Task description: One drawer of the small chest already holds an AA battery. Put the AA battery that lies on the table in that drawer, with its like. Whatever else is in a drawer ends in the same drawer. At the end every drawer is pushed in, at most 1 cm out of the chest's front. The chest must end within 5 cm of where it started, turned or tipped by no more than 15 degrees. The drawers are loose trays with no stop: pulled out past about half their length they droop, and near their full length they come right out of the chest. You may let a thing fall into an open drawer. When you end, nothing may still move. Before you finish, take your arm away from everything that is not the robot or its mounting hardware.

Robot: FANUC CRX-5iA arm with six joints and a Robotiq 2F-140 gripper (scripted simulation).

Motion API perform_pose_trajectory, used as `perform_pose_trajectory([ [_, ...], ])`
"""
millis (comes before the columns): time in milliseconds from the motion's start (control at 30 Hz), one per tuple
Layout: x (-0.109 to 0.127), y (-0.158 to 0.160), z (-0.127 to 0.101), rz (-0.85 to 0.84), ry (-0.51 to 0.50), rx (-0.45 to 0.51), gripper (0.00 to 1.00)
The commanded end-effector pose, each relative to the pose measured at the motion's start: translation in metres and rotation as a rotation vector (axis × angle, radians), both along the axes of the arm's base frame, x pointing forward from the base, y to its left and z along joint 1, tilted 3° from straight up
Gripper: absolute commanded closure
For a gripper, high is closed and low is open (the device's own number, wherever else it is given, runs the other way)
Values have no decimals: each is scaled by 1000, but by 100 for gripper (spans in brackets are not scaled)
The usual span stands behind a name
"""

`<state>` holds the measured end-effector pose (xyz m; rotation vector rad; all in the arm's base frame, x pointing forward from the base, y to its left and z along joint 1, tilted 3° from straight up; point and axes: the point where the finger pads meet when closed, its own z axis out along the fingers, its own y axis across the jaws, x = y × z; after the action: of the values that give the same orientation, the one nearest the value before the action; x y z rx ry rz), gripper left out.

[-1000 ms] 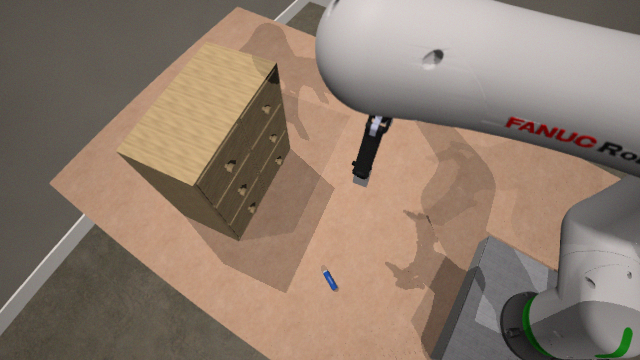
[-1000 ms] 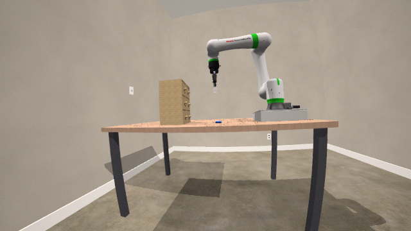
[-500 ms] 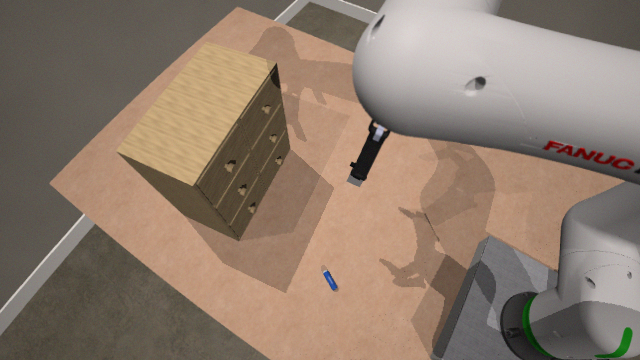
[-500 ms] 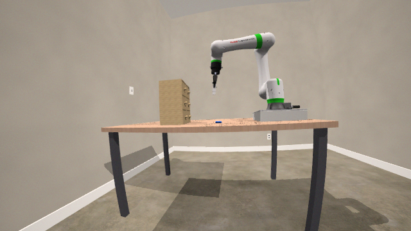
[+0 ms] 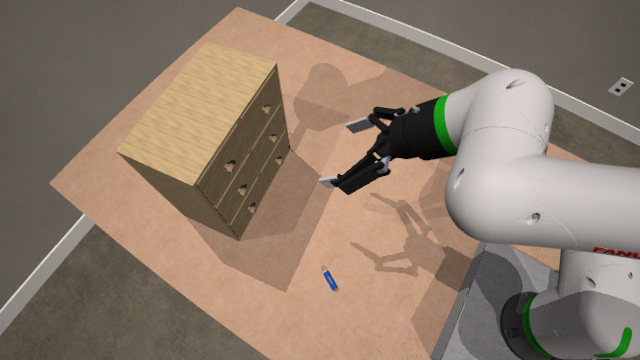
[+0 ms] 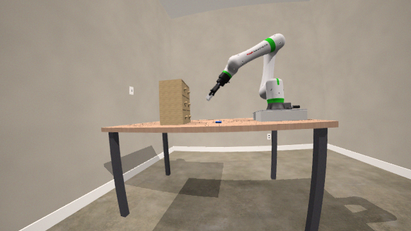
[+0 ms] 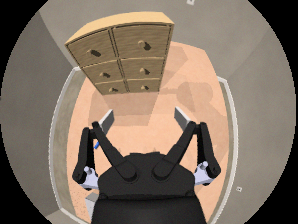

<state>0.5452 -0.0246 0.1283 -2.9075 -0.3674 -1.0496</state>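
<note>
The open hand [image 5: 345,153] [image 6: 209,97] [image 7: 143,113] shows both fingers apart from above, overlapping in the exterior.

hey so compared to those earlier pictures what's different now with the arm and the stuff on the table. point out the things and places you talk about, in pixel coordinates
The black two-finger gripper [image 5: 341,153] [image 6: 209,97] [image 7: 143,113] has swung from pointing down to tilting forward, toward the pale wooden six-drawer chest [image 5: 200,107] [image 6: 171,102] [image 7: 142,42]. It is open, with nothing taken hold of or let go. The chest, its closed drawers and the small blue battery [image 5: 330,280] [image 6: 218,122] [image 7: 97,146] stayed put.
</note>
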Motion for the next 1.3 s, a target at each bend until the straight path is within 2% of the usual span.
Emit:
perform_pose_trajectory([
  [0,18,3,-20,17,-271,66,0],
  [67,22,5,-25,19,-357,83,0],
  [200,32,6,-34,23,-446,103,0],
  [533,34,7,-38,26,-494,116,0],
  [567,34,7,-38,26,-494,116,80],
  [1267,34,7,-38,26,-494,116,80],
])
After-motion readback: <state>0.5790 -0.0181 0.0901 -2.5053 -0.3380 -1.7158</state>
